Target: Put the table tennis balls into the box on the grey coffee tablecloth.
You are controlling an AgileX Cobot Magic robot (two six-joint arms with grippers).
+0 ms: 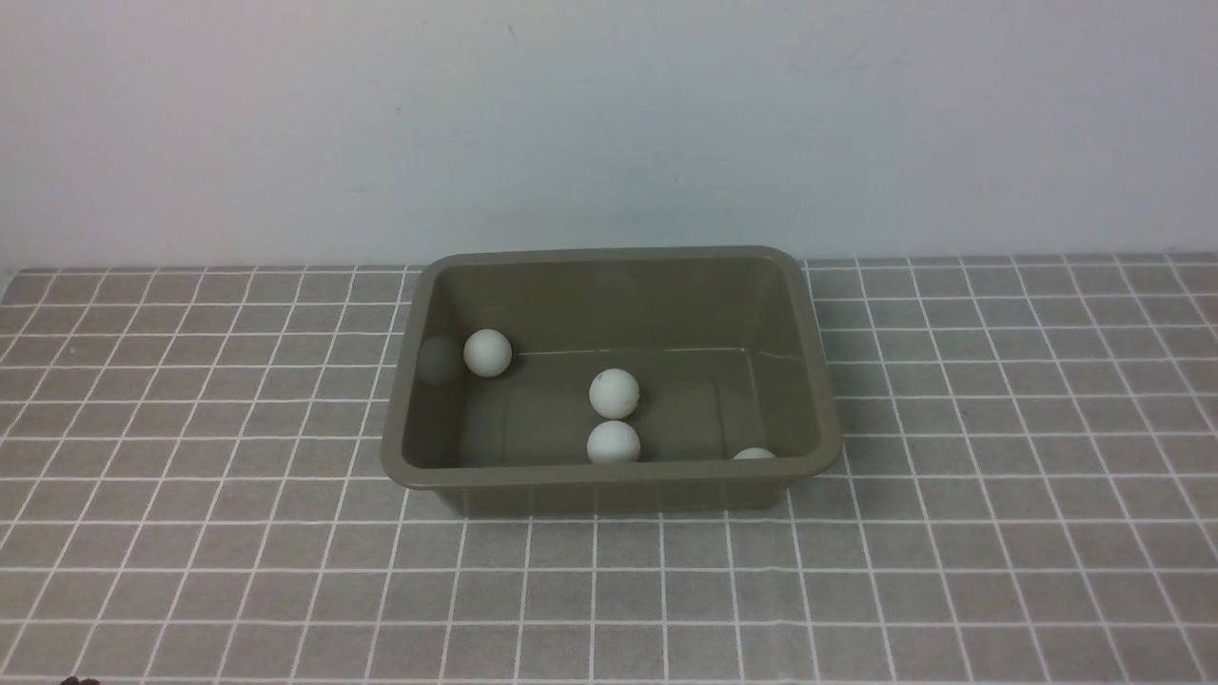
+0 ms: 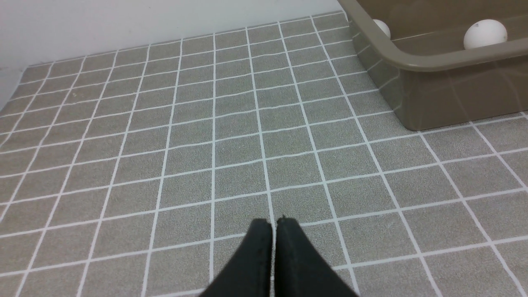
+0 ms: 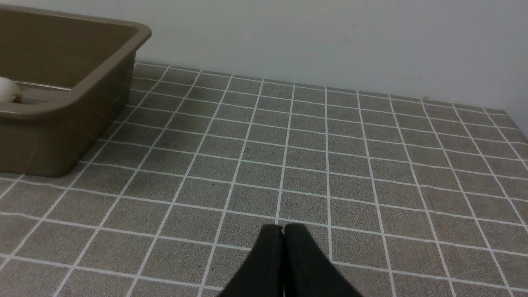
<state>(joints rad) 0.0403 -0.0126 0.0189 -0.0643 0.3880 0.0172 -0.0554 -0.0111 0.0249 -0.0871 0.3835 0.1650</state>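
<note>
The supporting surface is covered by a grey-brown tablecloth (image 1: 238, 552) marked with a grid of thin white lines, which form small squares. The cloth extends on both sides of the box (image 1: 609, 487) and in front of it; its far edge meets a pale wall (image 1: 609, 124). Some grid lines run slightly wavy. The box, an olive-brown rectangular tub with rounded corners and a flared rim, sits upright, directly on the cloth. It is positioned toward the far edge, near the middle of the surface, long side facing forward.
</note>
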